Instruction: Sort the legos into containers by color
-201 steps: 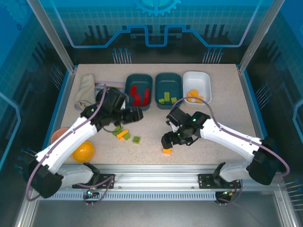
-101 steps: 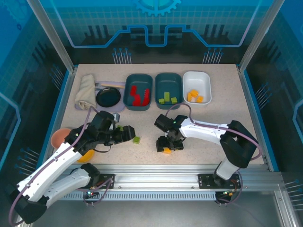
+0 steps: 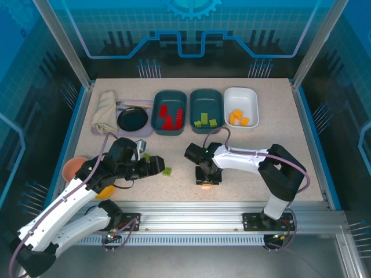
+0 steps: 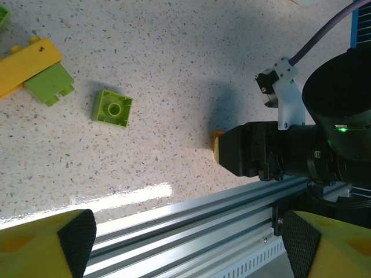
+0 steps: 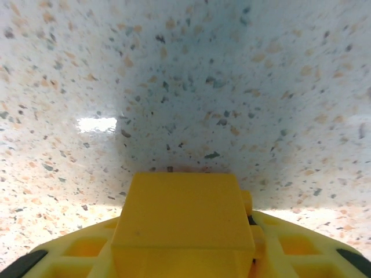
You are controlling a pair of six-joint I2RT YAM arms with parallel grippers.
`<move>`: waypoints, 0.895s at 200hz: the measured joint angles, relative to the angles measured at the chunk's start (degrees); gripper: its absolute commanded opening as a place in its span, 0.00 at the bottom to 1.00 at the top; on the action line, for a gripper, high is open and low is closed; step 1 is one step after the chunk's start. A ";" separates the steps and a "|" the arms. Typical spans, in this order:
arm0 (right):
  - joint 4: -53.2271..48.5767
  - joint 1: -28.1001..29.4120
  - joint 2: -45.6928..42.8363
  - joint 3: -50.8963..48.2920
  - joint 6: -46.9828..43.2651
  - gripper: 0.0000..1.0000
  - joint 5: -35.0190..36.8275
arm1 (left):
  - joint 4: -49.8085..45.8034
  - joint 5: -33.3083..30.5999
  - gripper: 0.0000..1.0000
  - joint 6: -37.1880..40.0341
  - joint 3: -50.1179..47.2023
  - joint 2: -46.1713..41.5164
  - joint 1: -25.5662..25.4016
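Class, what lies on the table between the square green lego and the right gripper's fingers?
Nothing: in the left wrist view the speckled table is bare between the square green lego and the right gripper. The top view agrees.

Back row, left to right: cloth (image 3: 105,112), dish (image 3: 133,119), three trays (image 3: 206,104) with bricks (image 3: 169,116) in them; before the trays, loose bricks (image 3: 167,171) at left, a lone brick (image 5: 182,214) to their right.
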 measured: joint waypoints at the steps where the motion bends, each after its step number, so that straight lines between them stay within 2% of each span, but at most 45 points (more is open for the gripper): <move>1: -0.13 0.02 -0.02 0.09 -0.02 0.31 0.09 | 0.02 0.00 0.87 0.00 0.00 0.00 0.00; 43: -6.69 -1.70 -4.20 8.74 -4.13 0.31 5.01 | 1.09 0.59 0.88 -0.02 4.07 4.96 0.02; 63: -8.59 -7.08 -6.51 14.10 -7.85 0.31 6.19 | 3.21 1.38 0.87 -0.02 10.45 11.80 0.02; 92: -9.29 -18.21 -6.43 21.35 -14.08 0.30 6.71 | 8.20 3.08 0.87 0.00 19.63 22.45 0.55; 122: -9.20 -28.00 -1.31 29.55 -19.63 0.30 6.51 | 12.22 5.53 0.87 0.13 28.30 32.92 2.67; 179: -6.97 -38.97 15.47 44.04 -23.76 0.30 5.90 | 16.79 7.93 0.86 1.68 44.33 51.39 4.92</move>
